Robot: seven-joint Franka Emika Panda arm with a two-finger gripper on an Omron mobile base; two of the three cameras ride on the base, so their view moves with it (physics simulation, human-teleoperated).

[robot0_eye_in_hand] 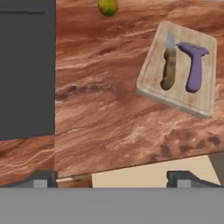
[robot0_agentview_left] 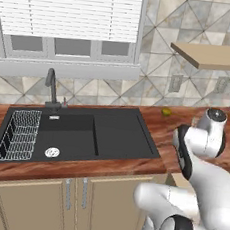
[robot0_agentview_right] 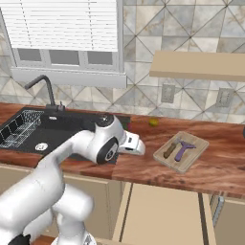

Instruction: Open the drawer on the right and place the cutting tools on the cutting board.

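Countertop (robot0_eye_in_hand: 113, 113) of reddish wood carries the cutting board (robot0_eye_in_hand: 205, 98), lying askew right of the black sink (robot0_agentview_right: 57, 131), with one small yellow-green fruit (robot0_eye_in_hand: 107, 6) behind it near the backsplash. Two tools lie on the board, roughly parallel along its length: one brown-handled knife (robot0_eye_in_hand: 169, 65) and one purple peeler (robot0_eye_in_hand: 195, 65). Below, the drawer (robot0_agentview_right: 160, 213) stands pulled out. The gripper (robot0_eye_in_hand: 112, 178) hangs over bare counter, fingers spread wide, empty.

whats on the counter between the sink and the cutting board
Bare wood-grain counter lies between the sink and the cutting board, as the hand view shows. A small yellow-green fruit sits farther back.
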